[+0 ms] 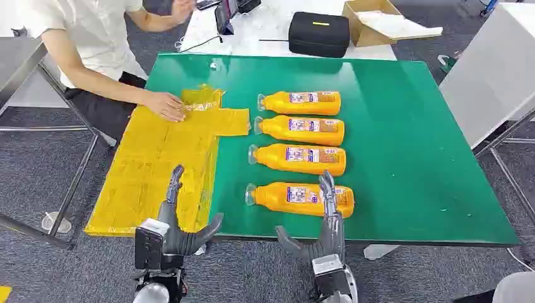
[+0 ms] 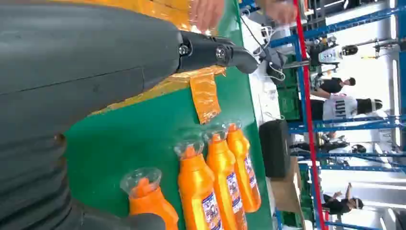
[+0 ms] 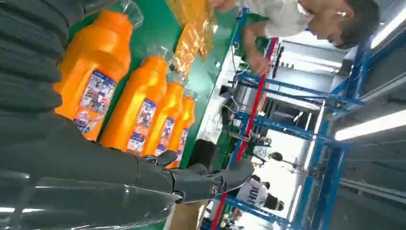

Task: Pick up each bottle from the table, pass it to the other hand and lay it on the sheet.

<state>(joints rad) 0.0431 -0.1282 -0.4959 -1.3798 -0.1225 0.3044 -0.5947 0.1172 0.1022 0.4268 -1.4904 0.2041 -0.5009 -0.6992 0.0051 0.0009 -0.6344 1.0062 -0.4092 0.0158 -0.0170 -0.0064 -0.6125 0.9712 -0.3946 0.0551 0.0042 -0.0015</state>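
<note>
The place looks like a robot test lab or workshop hall. Blue steel racking [image 3: 335, 139] and bright strip lights [image 3: 371, 125] show beyond the green work table [image 1: 410, 145]; grey carpet tiles [image 1: 38, 170] cover the floor, and a white bench [image 1: 271, 28] carries a black zipped case [image 1: 318, 33] and an open cardboard box [image 1: 369, 22].

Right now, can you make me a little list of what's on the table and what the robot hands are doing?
bottles: four orange bottles lying in a row on the green table
sheet: yellow sheet at the table's left
person's hand: person's hand pressing on the sheet
left hand: left hand open, over the sheet
right hand: right hand open, at the nearest bottle
</note>
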